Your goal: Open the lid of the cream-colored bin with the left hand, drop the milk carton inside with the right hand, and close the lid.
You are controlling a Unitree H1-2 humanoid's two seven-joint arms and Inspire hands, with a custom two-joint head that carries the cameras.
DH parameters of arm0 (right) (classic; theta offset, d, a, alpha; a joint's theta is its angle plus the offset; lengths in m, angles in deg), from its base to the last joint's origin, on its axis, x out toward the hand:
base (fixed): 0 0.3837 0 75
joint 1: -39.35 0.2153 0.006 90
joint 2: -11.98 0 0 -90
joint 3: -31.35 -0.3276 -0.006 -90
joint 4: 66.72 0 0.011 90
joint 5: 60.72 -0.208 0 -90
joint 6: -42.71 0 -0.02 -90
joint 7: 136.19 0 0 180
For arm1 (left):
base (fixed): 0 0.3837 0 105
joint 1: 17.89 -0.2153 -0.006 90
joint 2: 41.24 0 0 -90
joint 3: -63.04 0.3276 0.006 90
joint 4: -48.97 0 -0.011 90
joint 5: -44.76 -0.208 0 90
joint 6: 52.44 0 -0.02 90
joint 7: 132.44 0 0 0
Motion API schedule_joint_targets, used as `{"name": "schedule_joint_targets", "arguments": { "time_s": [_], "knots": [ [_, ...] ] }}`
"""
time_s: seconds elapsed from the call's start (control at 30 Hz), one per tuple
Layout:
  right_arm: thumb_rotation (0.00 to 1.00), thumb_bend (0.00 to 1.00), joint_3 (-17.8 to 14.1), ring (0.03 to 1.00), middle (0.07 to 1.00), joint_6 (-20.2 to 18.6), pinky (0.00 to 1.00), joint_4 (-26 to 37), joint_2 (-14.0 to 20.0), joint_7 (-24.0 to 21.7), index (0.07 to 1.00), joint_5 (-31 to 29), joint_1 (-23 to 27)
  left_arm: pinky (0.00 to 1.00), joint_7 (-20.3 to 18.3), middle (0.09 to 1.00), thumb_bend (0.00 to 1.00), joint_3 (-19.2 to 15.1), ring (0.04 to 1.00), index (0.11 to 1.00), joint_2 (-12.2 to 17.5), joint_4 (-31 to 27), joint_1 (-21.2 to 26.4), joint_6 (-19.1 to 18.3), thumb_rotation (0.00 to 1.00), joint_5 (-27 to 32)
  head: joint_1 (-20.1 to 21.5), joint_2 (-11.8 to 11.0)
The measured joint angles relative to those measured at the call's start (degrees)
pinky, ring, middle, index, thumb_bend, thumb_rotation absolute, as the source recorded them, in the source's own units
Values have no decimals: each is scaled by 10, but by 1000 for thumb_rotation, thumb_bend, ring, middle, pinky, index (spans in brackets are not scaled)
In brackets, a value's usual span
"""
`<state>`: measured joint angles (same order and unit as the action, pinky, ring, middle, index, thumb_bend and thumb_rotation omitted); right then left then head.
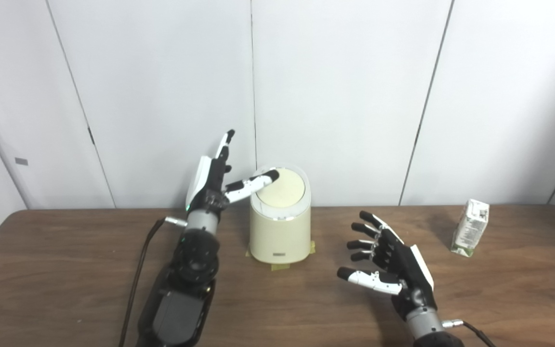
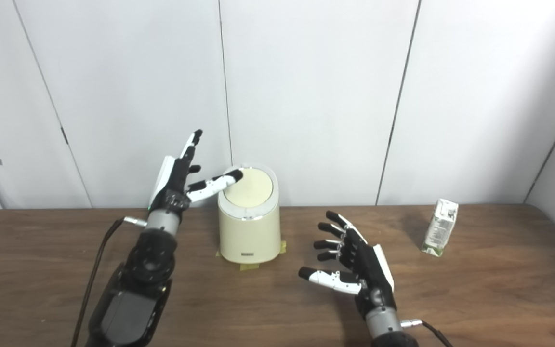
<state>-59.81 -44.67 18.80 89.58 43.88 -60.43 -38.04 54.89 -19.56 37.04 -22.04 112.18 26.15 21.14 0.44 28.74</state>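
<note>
Thumb reaching over the bin rim
Left hand (image 1: 212, 185), fingers spread and holding nothing, is laying its thumb on the cream-colored bin's (image 1: 280, 236) lid (image 1: 283, 189); right hand (image 1: 393, 262) is hovering open and empty, milk carton (image 1: 470, 227) standing clear at its 2 o'clock.

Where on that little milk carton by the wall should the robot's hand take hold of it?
Probably around the middle of the milk carton, across its flat tall sides. It stands upright and alone near the table's far right, with nothing beside it. The open right hand lies to its left, so coming in from that side, fingers wrapping the body below the folded top, looks simplest.
</note>
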Motion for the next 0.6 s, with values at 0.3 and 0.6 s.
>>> {"name": "schedule_joint_targets", "arguments": {
  "time_s": [0.3,0.6],
  "knots": [
    [12,737,0,626,782,0,554,1,-10,8,831,3,0,898,12,1000,953,30,1000,1000,5,45,18,5,319,-33,8,0],
    [1,746,1,611,774,-1,540,18,-17,12,818,3,0,975,42,1000,916,90,1000,1000,20,78,25,-14,246,-125,12,4]
  ]
}}
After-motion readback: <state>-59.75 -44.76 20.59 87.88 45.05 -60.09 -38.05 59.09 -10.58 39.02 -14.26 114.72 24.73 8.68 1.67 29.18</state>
